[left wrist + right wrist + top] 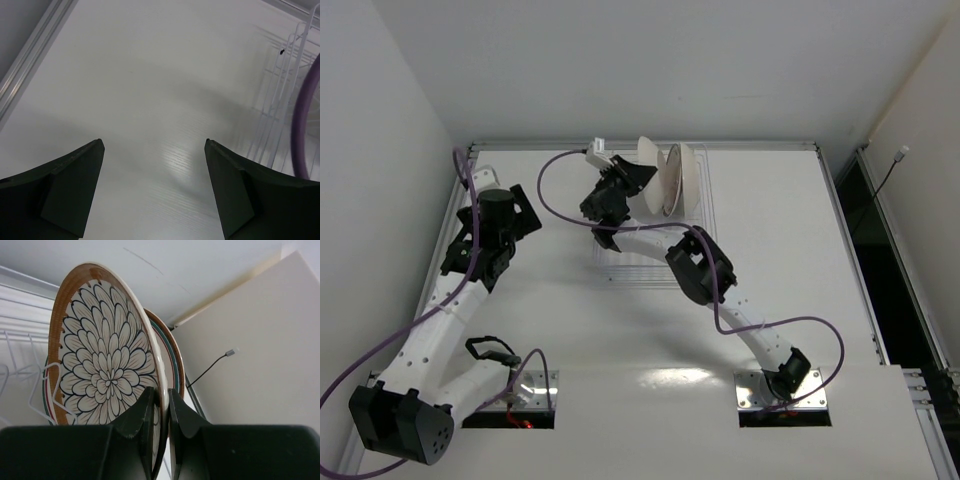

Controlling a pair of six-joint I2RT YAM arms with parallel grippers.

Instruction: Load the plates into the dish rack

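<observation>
My right gripper [161, 392] is shut on the rim of a brown-rimmed plate with a white petal pattern [105, 355], which stands on edge. A second plate [174, 357] with a brown rim stands right behind it. Pale wire tines of the dish rack [20, 357] show at the left. In the top view the plates [675, 180] stand upright at the far end of the dish rack [655, 262], with the right gripper [625, 185] at their left side. My left gripper [154, 142] is open and empty over bare table, left of the rack [280, 100]. It also shows in the top view [510, 215].
A purple cable [300, 115] loops in front of the rack on the left wrist view's right side. The table's raised metal edge [30, 60] runs along the left. A wall stands behind the table [650, 70]. A thin cable with a plug [220, 360] hangs beyond the plates.
</observation>
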